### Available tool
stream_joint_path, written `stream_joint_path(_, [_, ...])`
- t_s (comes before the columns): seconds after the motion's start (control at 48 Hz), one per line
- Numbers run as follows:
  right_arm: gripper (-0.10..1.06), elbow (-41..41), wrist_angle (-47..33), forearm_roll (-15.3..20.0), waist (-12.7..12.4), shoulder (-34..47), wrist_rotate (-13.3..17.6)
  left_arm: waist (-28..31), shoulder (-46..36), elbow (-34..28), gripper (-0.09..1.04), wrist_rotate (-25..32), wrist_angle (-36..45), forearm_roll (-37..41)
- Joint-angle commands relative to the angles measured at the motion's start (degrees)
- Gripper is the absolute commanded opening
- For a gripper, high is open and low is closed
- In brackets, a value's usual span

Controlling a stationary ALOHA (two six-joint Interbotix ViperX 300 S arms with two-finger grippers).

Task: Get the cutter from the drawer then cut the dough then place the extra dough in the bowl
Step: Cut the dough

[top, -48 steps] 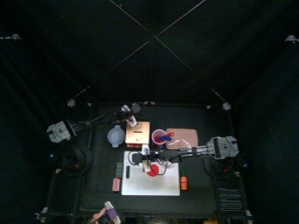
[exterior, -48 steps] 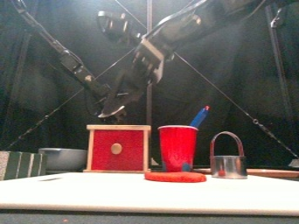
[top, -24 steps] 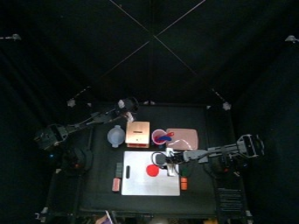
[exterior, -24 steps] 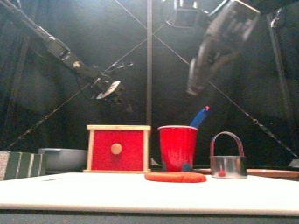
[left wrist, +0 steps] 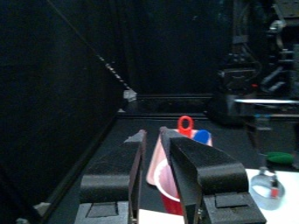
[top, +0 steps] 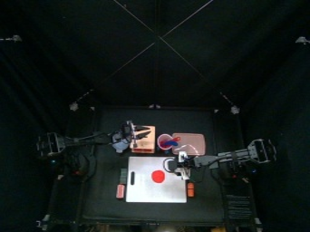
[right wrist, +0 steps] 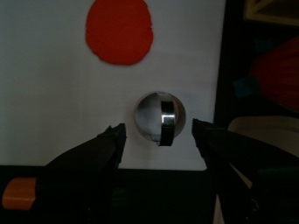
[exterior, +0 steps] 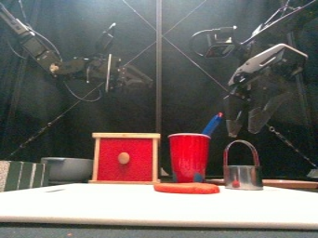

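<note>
1. Red dough lies as a flat disc on the white cutting board, at the near middle of the table. The top view gives its round outline, while the front view shows only a thin red edge.
2. The metal cutter stands on the board to the right of the dough, apart from it. Its flat band handle arches upward in the front view. The right wrist view looks straight down on the cutter, where it appears as a shiny ring.
3. The right gripper has its claw spread wide, one jaw to each side of the cutter below, and it holds nothing. The front view adds that it hangs in the air above the cutter, clear of the handle.
4. The left gripper is high over the far left of the table. Its wrist view shows the jaws with only a narrow gap between them and nothing in it. From the front, its jaws can be made out at the upper left.
5. The wooden box stands far of the board, its red drawer front flush in the frame. The red cup is just to its right, with a blue knife sticking out.
6. A blue-grey bowl sits left of the box. The pink tray, right of the cup, shows plainly only from above.
</note>
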Motion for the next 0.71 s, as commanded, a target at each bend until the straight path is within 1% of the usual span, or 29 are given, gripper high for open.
stream_joint_path(0.021, [0.92, -0.35, -0.35, -0.26, -1.05, 0.62, -0.26, -4.39, -1.23, 0.88, 0.66, 0.26, -0.7, -0.09])
stream_joint_path(0.083, [0.9, -0.53, -0.53, -0.18, -1.67, 1.76, -0.62, -6.94, -1.32, 1.58, 0.66, 0.26, -0.7, -0.18])
stream_joint_path(0.167, [0.87, -1.05, -0.62, -0.53, -1.76, 2.81, -1.14, -9.58, -1.41, 2.11, 0.66, 0.26, -0.7, -0.18])
stream_joint_path(0.25, [0.82, -1.58, -0.7, -0.62, -1.93, 3.43, -1.41, -11.16, -1.14, 2.64, 0.66, 0.26, -0.7, -0.35])
stream_joint_path(0.458, [0.61, -2.99, -0.18, -0.97, -2.02, 4.22, -1.67, -11.43, 1.58, 3.25, 0.66, 0.35, -0.7, -4.92])
stream_joint_path(0.521, [0.54, -3.16, 0.35, -0.53, -2.02, 4.83, -1.93, -11.6, 2.55, 3.16, 0.66, 0.35, -0.7, -5.71])
stream_joint_path(0.646, [0.46, -3.87, 2.02, 0.53, -1.58, 5.45, -3.25, -11.78, 4.22, 3.16, 0.66, 0.26, -0.7, -6.15])
stream_joint_path(0.708, [0.45, -4.83, 2.64, 1.23, -1.58, 5.36, -3.08, -11.95, 4.57, 3.52, 0.66, 0.18, -0.7, -6.15])
